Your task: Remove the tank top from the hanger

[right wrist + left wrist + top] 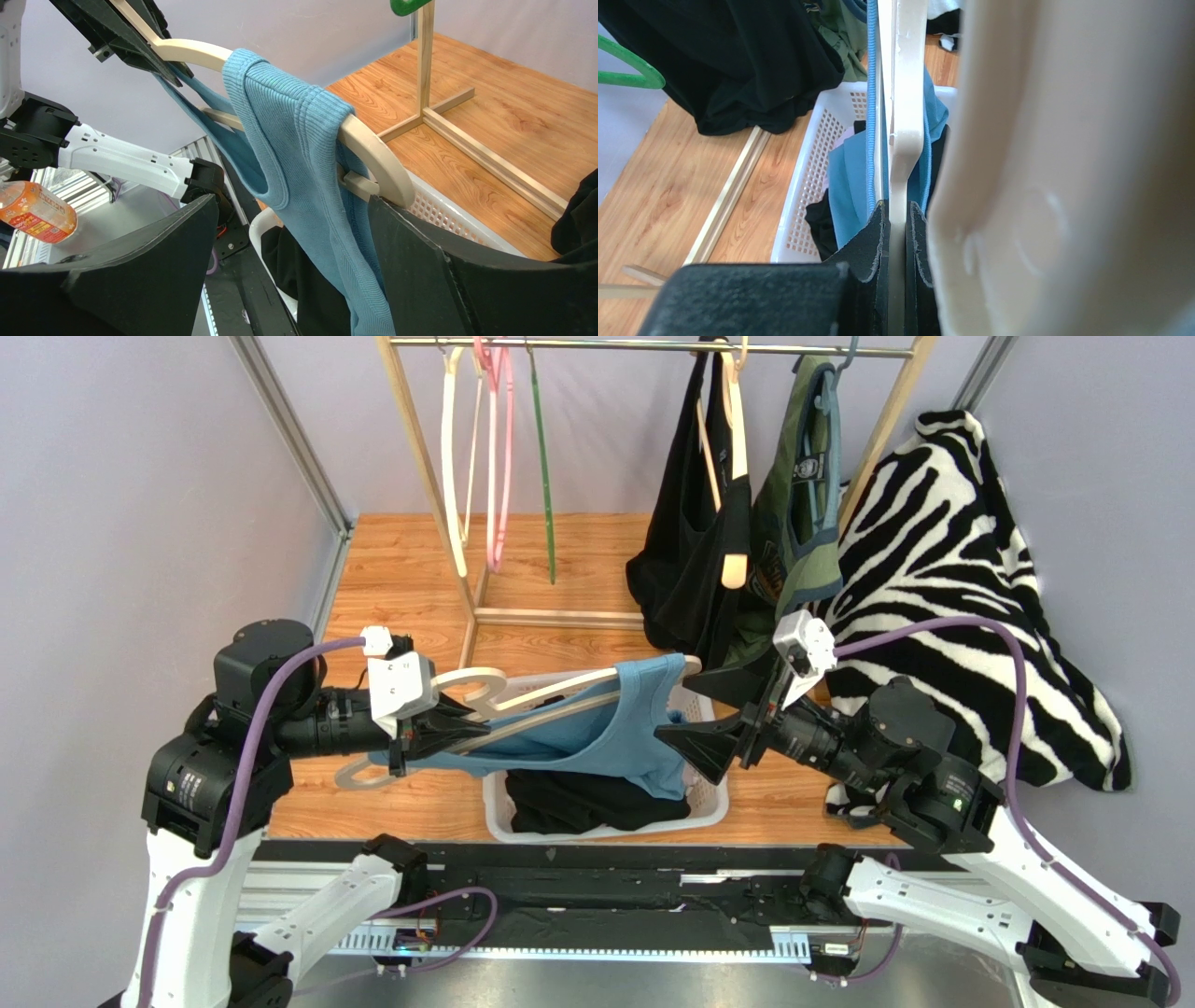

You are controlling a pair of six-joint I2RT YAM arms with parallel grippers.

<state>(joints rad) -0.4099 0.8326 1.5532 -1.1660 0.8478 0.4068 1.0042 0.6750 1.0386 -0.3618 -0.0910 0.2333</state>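
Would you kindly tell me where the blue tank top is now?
Top view, centre: the blue tank top hangs on the cream hanger held by the left gripper, above the white basket.

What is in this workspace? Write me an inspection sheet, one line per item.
Surface: wood-plank floor.
Job's things: blue tank top hangs with a strap looped over one end of the cream hanger, above the basket.
Clutter: white basket of dark clothes; zebra blanket; black garment, green garment and empty hangers on the rail; bottle.
Hands: left hand shut on the hanger; right hand open, one finger on either side of the tank top.
Cables: purple cable along each arm.
Surroundings: grey walls; wooden clothes rack.
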